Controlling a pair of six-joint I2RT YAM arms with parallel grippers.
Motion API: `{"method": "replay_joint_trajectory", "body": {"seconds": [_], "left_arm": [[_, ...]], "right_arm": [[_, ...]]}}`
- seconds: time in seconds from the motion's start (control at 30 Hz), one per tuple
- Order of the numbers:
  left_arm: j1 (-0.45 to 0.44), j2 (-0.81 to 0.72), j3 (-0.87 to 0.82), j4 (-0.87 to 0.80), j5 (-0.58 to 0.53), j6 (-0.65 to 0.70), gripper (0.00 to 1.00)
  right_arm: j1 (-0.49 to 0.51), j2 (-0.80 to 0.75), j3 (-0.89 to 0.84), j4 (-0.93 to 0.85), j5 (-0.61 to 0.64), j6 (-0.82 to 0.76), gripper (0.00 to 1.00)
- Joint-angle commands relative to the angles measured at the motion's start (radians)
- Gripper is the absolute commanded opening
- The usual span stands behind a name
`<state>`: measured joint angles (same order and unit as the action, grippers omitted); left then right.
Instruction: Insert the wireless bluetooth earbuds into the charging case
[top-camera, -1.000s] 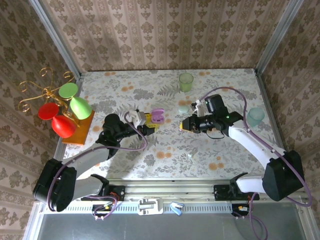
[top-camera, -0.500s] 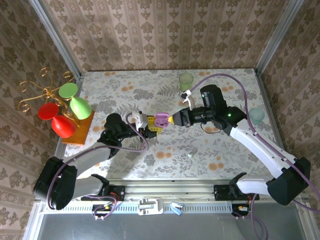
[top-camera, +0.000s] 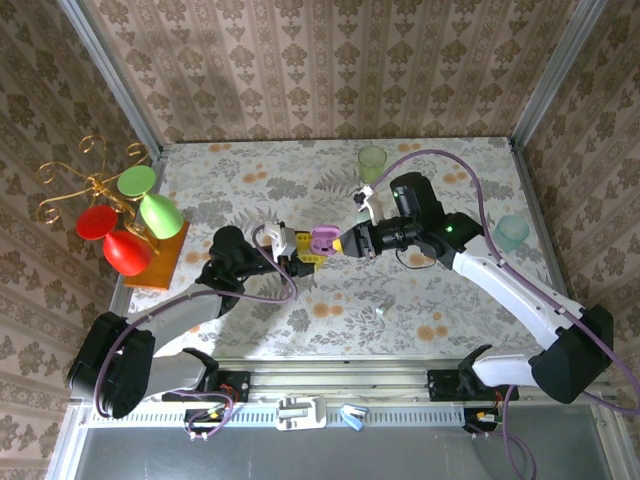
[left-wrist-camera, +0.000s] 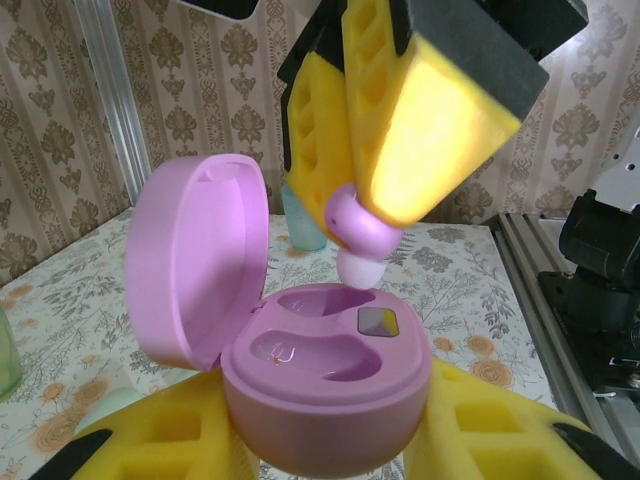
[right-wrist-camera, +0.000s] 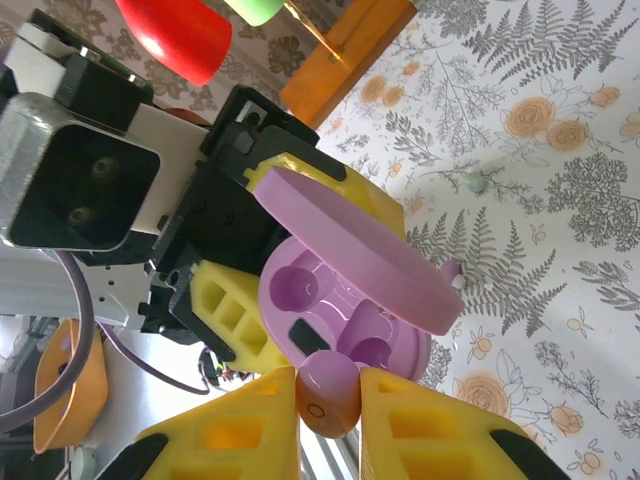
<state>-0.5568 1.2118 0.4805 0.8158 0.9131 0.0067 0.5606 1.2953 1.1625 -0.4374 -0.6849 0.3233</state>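
Left wrist view: the earbud shows its lower half only, the rest buried between the pads of the right gripper, whose body the top edge cuts off; the bottom edge cuts off the left gripper, whose fingers grip the sides of the charging case. Right wrist view: the raised lid hides part of the case's base, and a mint speck on the tablecloth, right of centre, is too small to identify.

Left arm and right arm reach inward; left fingers clamp the case; right fingers pinch an earbud.
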Motion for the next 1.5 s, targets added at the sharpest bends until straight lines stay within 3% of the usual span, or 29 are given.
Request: {"method": "replay_joint_trajectory", "body": {"seconds": [0.0,0.43,0.67,0.93,1.2,1.47], "left_arm": [[-0.006,0.005,0.029,0.04,0.026,-0.015,0.25],[-0.006,0.014,0.033,0.043,0.035,-0.011,0.25],[-0.006,0.021,0.034,0.051,0.041,-0.011,0.25],[-0.006,0.023,0.028,0.056,0.043,-0.011,0.25],[0.002,0.025,0.005,0.099,0.04,-0.011,0.25],[0.017,0.012,0.0,0.143,0.067,-0.027,0.25]], "right_arm": [[0.005,0.016,0.037,-0.038,0.018,-0.026,0.17],[0.012,0.054,0.069,-0.088,0.012,-0.025,0.18],[0.016,0.068,0.102,-0.135,0.036,-0.021,0.29],[0.016,0.058,0.112,-0.126,0.048,-0.01,0.35],[0.014,-0.107,-0.008,0.003,0.061,-0.054,0.5],[-0.029,-0.276,-0.2,0.125,0.257,0.055,0.5]]}}
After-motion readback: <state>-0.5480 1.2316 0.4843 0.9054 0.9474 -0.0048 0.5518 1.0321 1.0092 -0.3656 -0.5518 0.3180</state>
